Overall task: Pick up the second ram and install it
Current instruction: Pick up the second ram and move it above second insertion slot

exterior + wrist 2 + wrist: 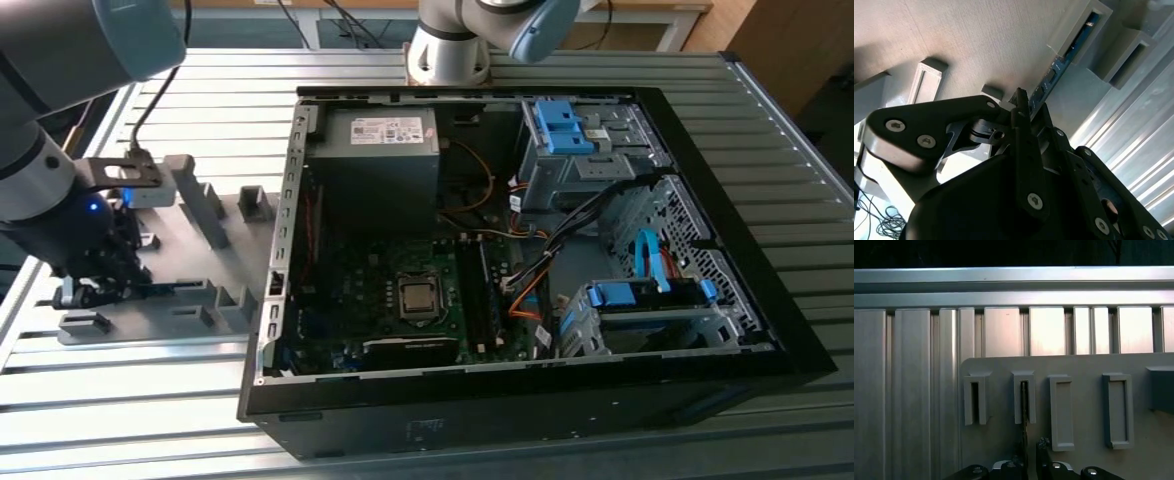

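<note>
The second ram (1074, 47) is a thin dark board standing on edge in the grey holder plate (1084, 460), its far end in a slotted block (1024, 397). In the first wrist view it is a narrow dark line (1024, 415) running from that block to my gripper (1030, 454). My gripper (1035, 107) straddles the stick's near end, one dark finger (1021, 115) on each side and a small gap on one side, so it stands only a little open. In the exterior view the gripper (96, 292) hangs low over the holder plate (200, 320) at the exterior view's left.
An open black computer case (747, 300) lies to the right of the holder plate, with its motherboard (400, 300), memory slots (487, 290), power supply (380, 150) and blue drive bays (561, 125). More grey holder blocks (207, 210) rise from the plate. The ribbed metal table (120, 420) lies all around.
</note>
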`<state>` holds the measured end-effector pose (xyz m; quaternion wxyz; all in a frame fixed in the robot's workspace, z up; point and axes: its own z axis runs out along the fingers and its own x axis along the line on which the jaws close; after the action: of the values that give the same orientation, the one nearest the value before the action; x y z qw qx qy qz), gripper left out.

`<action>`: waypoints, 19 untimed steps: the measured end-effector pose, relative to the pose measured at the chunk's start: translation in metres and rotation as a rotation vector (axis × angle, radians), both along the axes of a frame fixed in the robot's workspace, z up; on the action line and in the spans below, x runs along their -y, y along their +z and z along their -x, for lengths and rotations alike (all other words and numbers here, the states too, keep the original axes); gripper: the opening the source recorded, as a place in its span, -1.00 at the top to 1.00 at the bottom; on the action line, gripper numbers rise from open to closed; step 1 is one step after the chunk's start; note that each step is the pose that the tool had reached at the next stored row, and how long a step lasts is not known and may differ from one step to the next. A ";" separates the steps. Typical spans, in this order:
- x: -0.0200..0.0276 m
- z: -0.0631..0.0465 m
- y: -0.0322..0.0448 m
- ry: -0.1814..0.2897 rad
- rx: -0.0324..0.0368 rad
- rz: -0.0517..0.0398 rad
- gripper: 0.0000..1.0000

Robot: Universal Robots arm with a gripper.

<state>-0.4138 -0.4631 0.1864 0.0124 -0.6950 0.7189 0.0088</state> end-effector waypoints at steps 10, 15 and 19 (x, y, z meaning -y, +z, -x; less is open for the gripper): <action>-0.0001 0.000 -0.0031 0.001 0.0002 -0.0002 0.50; -0.0001 0.000 -0.0035 0.000 0.0000 0.0000 0.50; -0.0001 -0.001 -0.0037 0.001 0.0001 -0.0001 0.50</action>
<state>-0.4133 -0.4631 0.1827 0.0124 -0.6952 0.7187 0.0088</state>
